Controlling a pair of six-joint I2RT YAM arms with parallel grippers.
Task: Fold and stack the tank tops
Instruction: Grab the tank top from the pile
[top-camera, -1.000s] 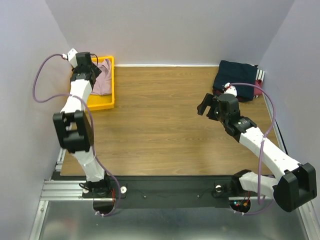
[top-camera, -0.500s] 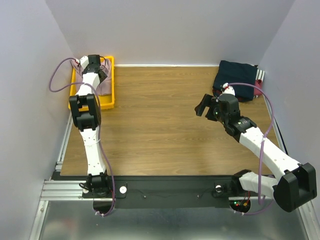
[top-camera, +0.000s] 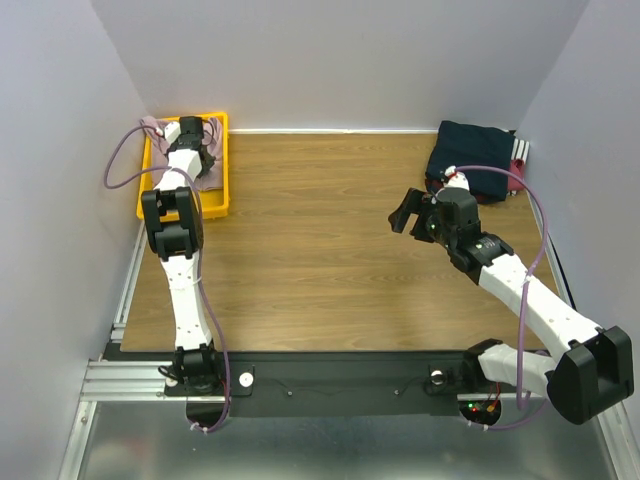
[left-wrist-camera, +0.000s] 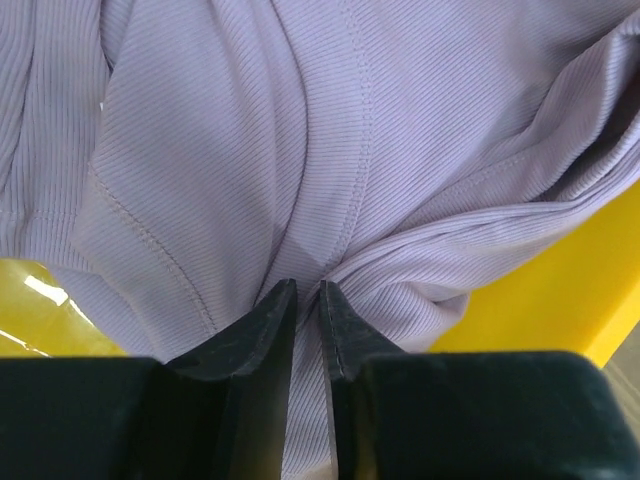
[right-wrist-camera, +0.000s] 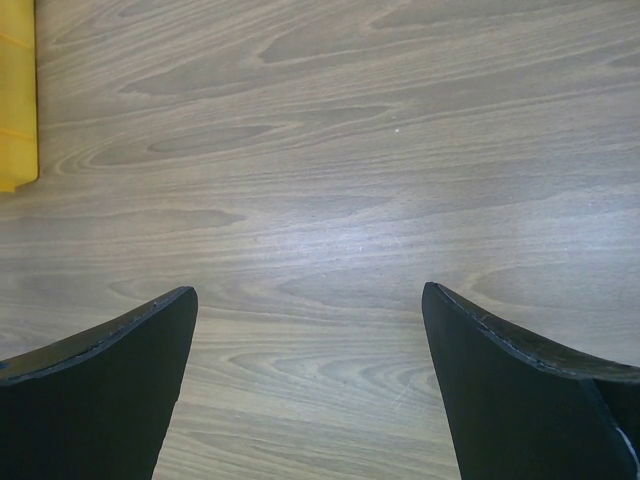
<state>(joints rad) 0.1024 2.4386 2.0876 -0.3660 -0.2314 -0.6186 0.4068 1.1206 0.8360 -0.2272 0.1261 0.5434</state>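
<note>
A dusty pink tank top (left-wrist-camera: 300, 130) lies crumpled in the yellow tray (top-camera: 214, 208) at the table's far left corner. My left gripper (left-wrist-camera: 308, 286) reaches down into the tray, its jaws shut on a pinched fold of this ribbed cloth. From above, the left gripper (top-camera: 196, 132) covers most of the pink top (top-camera: 213, 168). A folded dark navy tank top (top-camera: 476, 152) rests at the far right, with a maroon edge (top-camera: 519, 166) showing beneath it. My right gripper (top-camera: 406, 212) hovers open over bare wood left of that stack, nothing between its fingers (right-wrist-camera: 130, 350).
The wooden table (top-camera: 320, 250) stretches between tray and stack. A corner of the yellow tray (right-wrist-camera: 16, 90) shows at the left edge of the right wrist view. Walls close in the left, back and right sides.
My left arm has stretched forward and down into the tray, and its jaws have closed from half open onto the pink cloth. The right arm has barely shifted.
</note>
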